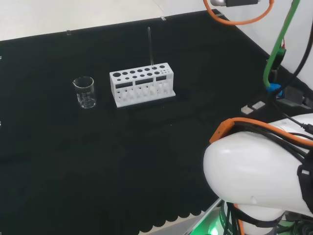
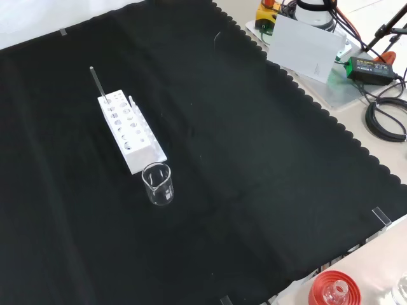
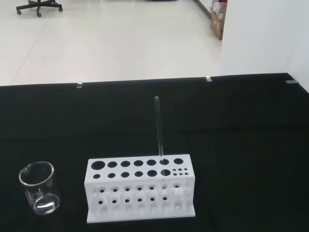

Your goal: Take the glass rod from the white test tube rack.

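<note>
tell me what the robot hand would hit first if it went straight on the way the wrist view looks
Probably the glass rod, standing upright in the white rack near the middle of the wrist view. The cloth before the rack looks free. The beaker sits off to one side. Depth is hard to judge.

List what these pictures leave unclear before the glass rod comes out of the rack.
- Lower part of the glass rod: inside the white test tube rack, so its depth and foot cannot be told in any view.
- Beaker: clear glass; whether it holds liquid cannot be judged.
- Red ribbed stand: cut off by the front view's bottom edge.
- Arm: its big white link in the head view covers what lies past it.
</note>
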Robot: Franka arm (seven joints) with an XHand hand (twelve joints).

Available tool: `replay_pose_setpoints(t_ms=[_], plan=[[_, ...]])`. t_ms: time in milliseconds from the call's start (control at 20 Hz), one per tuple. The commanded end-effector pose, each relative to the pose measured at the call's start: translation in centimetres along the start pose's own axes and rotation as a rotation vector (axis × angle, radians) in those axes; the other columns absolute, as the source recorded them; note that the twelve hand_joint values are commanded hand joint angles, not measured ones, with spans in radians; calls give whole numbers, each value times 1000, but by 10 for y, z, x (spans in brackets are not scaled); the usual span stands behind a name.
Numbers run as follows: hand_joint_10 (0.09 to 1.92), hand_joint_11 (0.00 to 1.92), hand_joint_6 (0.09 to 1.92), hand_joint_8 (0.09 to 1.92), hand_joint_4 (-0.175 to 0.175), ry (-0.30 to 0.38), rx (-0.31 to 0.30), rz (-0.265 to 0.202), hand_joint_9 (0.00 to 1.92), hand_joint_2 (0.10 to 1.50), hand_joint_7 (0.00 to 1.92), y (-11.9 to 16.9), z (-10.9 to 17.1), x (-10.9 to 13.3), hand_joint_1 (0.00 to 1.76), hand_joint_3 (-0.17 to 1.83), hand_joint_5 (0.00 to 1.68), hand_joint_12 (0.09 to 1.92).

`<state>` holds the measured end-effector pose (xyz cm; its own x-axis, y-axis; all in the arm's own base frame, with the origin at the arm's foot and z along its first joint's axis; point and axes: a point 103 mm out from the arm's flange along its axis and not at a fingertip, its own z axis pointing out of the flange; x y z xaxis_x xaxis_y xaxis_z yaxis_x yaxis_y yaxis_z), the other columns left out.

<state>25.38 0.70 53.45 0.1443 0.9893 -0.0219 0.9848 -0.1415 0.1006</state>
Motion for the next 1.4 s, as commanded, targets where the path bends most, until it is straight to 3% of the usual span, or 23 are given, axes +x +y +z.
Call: replay_pose_setpoints(t_ms=[50,300,650,750,1400], plan=[[878,290,87,772,-32,-11,1,-19,313,1043,148,31,2,-3,440,97,191,1456],[862,334,87,779,-30,-13,39,-22,364,1043,190,51,6,-3,451,105,228,1434],[837,384,87,787,-33,-12,59,-56,429,1041,256,92,18,17,465,116,276,1406],[835,399,87,789,-33,17,66,-73,442,1041,265,100,21,17,467,118,282,1405],[808,584,87,799,-36,5,117,-104,598,1033,386,151,44,11,483,145,326,1323]])
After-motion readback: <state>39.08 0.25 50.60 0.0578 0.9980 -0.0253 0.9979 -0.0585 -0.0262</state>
